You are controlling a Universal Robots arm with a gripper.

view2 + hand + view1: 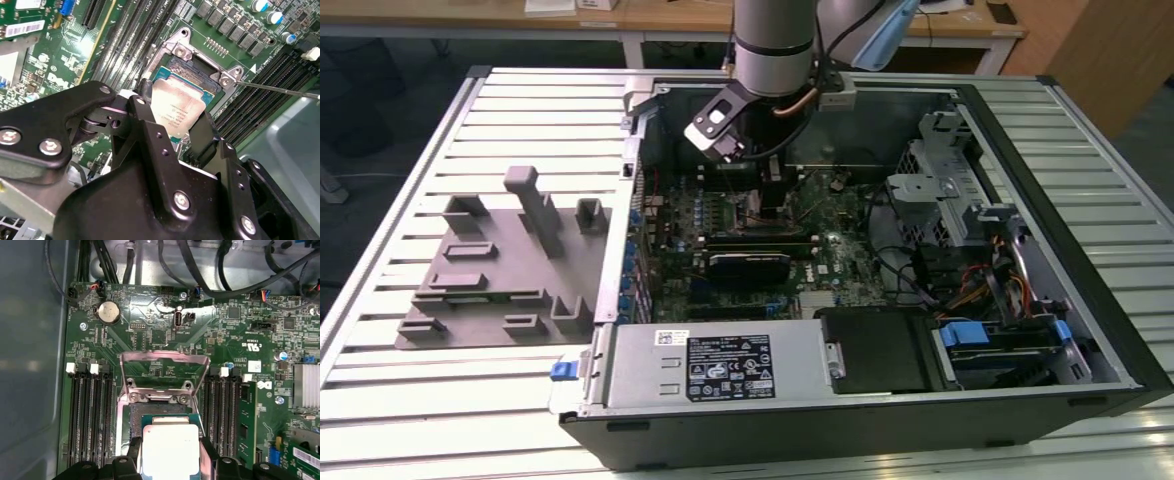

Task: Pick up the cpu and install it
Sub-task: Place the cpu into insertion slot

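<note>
Pincer [175,120] is clamped on the cpu [176,106], with the chip right at the open socket [196,66] under its tips. Around the pincer, the computer case [854,432] lies on a slatted metal table [400,400]. Wooden desks [667,15] stand beyond it across the room.

Robotics lab: opened computer case [854,428] on slatted metal bench [400,400], wooden desks [680,15] behind.

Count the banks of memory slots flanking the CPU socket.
2. One memory-slot bank runs along one side of the open socket, the other bank along the opposite side; the gripper hides parts of both.
</note>
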